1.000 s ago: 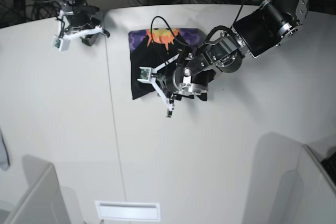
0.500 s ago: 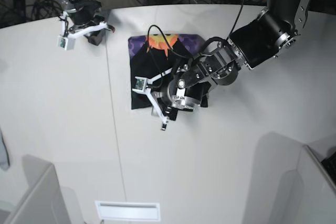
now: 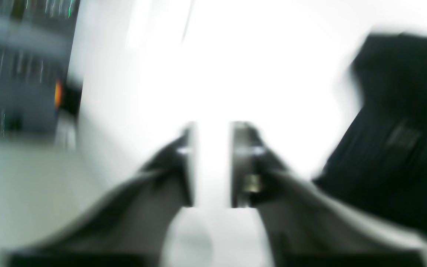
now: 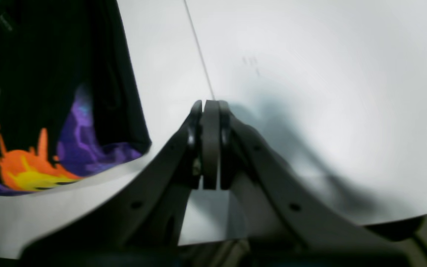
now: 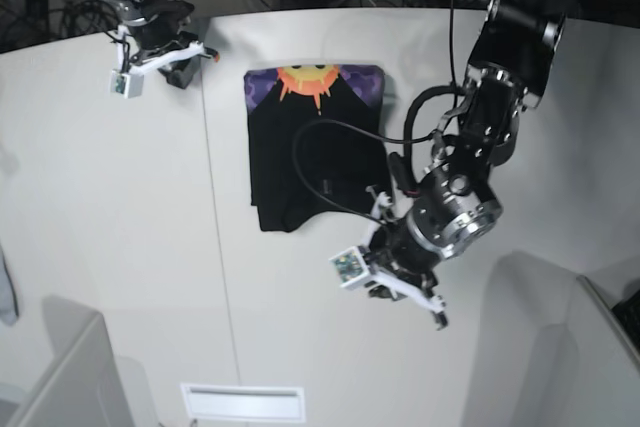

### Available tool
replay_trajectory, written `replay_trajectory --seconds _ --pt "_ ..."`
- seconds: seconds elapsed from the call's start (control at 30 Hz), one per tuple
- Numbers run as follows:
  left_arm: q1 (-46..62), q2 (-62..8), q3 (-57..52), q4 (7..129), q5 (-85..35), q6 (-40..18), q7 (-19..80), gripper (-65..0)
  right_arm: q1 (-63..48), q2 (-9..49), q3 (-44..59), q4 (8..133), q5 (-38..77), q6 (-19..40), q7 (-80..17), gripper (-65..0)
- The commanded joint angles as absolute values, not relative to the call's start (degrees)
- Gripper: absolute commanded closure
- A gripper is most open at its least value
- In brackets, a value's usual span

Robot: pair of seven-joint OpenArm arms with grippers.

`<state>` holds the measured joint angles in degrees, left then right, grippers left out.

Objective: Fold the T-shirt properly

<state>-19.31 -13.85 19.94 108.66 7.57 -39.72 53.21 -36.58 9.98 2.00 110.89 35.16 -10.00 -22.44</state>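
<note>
T-shirt (image 5: 313,147) lies folded flat on the worktop (image 5: 120,237), soft and floppy so best pinched at a hem corner; left claw (image 3: 212,163) slightly apart, empty; right claw (image 4: 210,144) together, empty.

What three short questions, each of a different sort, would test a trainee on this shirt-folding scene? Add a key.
1. True or false: the left hand is gripping the T-shirt.
2. Which colours show in the print at the shirt's far edge? A) orange and yellow on purple B) green on white C) red on blue
3. Fill in: the right hand hangs over the bare ____, beside the shirt.

Key: 1 false, it hangs over the table clear of the cloth; 2 A; 3 table.
</note>
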Motion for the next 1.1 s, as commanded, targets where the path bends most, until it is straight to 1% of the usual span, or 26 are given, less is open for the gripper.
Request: replay_trajectory --seconds 0.0,0.07,0.13,0.2,0.27,0.4,0.53,0.6,0.67,0.73,0.83,1.07 --pt "-18.59 -13.93 17.01 111.34 7.16 -40.0 52.09 0.0 -36.79 10.15 2.15 111.96 32.92 -9.54 -21.23 0.0" --pt "-14.02 -16.48 11.74 113.63 7.16 -40.0 51.82 0.0 -36.88 9.89 2.07 111.96 26.86 -8.31 -20.97 0.0" --pt "-9.63 -19.65 7.69 113.45 7.16 -40.0 49.36 0.0 -37.85 9.8 2.24 111.96 22.55 -2.77 -18.68 0.0" --pt "-3.38 -23.43 3.3 113.54 6.64 -40.0 44.62 0.0 -40.13 9.36 2.77 111.96 20.0 1.98 -14.64 0.0" --pt "3.56 -25.63 -1.8 113.71 6.46 -40.0 38.2 0.0 -41.98 9.36 3.38 111.96 18.24 3.91 -11.47 0.0" --pt "19.65 -25.63 -16.13 113.45 5.85 -40.0 23.43 0.0 -44.26 9.36 4.0 112.13 14.73 6.55 -10.68 0.0" --pt "32.84 -24.04 -28.44 113.27 -5.41 -40.0 13.67 0.0 -46.37 9.36 4.09 112.13 14.55 7.25 -10.68 0.0" --pt "38.46 -23.96 -33.71 112.4 -12.53 -40.0 11.91 0.0 -46.64 9.36 3.56 111.96 14.46 7.25 -10.77 0.0" --pt "42.77 -23.78 -37.41 111.25 -17.19 -40.0 11.47 0.0 -47.96 9.36 3.47 112.04 14.46 7.25 -10.86 0.0" --pt "46.81 -22.29 -39.78 110.11 -18.59 -40.0 11.21 0.0 -50.15 9.36 3.91 112.92 14.46 7.25 -10.86 0.0" --pt "51.03 -20.0 -41.63 108.35 -16.57 -40.0 11.38 0.0 -54.11 9.54 4.44 114.07 14.37 7.25 -10.86 0.0" --pt "60.18 -15.08 -41.45 106.42 -2.86 -40.0 11.47 0.0 -64.4 9.45 7.69 114.51 14.37 7.25 -11.12 0.0"
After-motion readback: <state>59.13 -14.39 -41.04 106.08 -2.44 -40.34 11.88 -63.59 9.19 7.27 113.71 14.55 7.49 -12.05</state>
